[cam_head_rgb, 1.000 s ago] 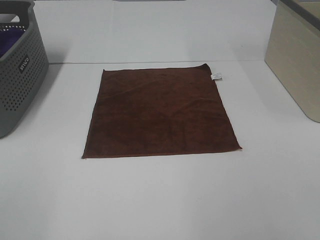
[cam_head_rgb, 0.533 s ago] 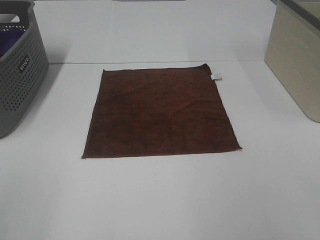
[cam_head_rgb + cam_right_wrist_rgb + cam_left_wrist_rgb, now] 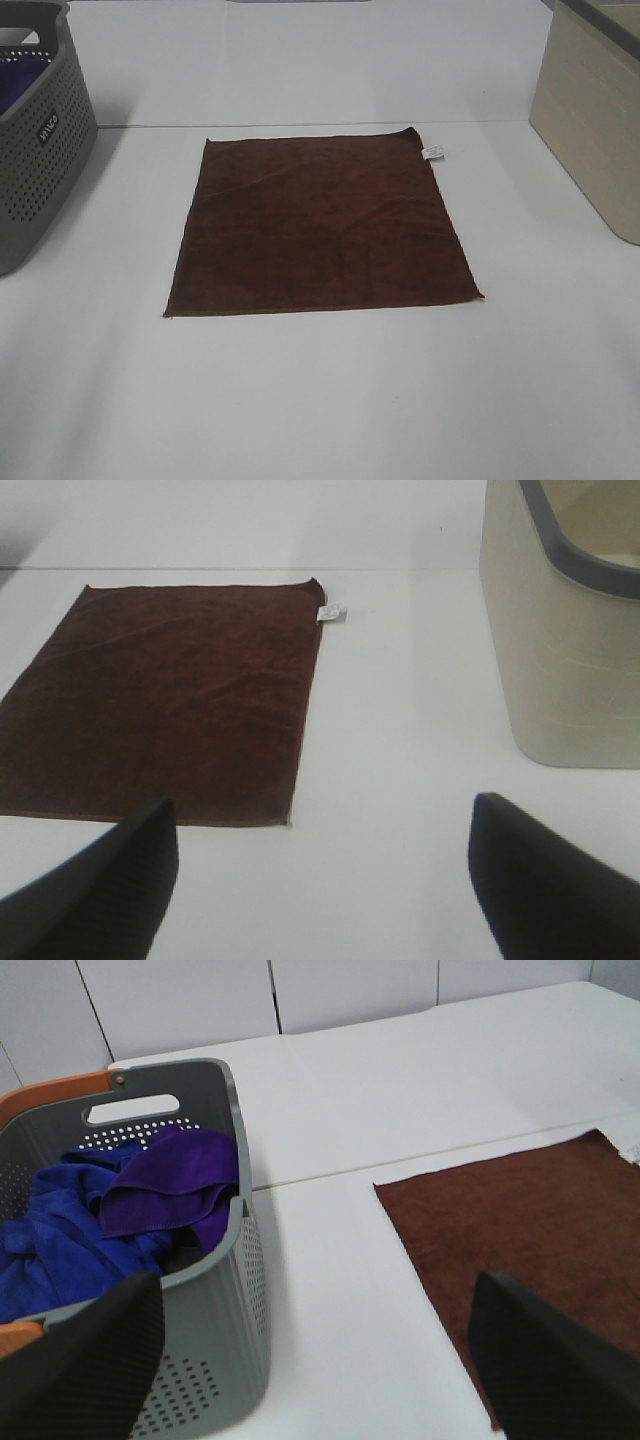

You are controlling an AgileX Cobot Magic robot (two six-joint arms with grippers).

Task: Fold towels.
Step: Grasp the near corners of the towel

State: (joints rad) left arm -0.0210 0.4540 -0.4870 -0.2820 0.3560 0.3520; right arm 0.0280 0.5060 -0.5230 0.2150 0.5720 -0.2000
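Observation:
A dark brown towel [image 3: 320, 225] lies flat and unfolded on the white table [image 3: 320, 400], with a small white tag [image 3: 434, 152] at its far right corner. Neither gripper shows in the exterior high view. In the left wrist view my left gripper [image 3: 315, 1290] is open and empty, above the table between the basket and the towel's edge [image 3: 540, 1220]. In the right wrist view my right gripper [image 3: 322, 805] is open and empty, near the towel's front right corner [image 3: 170, 690]; the tag [image 3: 331, 612] shows there too.
A grey perforated basket [image 3: 40, 150] stands at the left edge; the left wrist view shows its wall [image 3: 220, 1290], a blue towel [image 3: 60, 1250] and a purple towel [image 3: 170, 1180] inside. A beige bin [image 3: 590, 120] stands at the right, also in the right wrist view [image 3: 560, 650].

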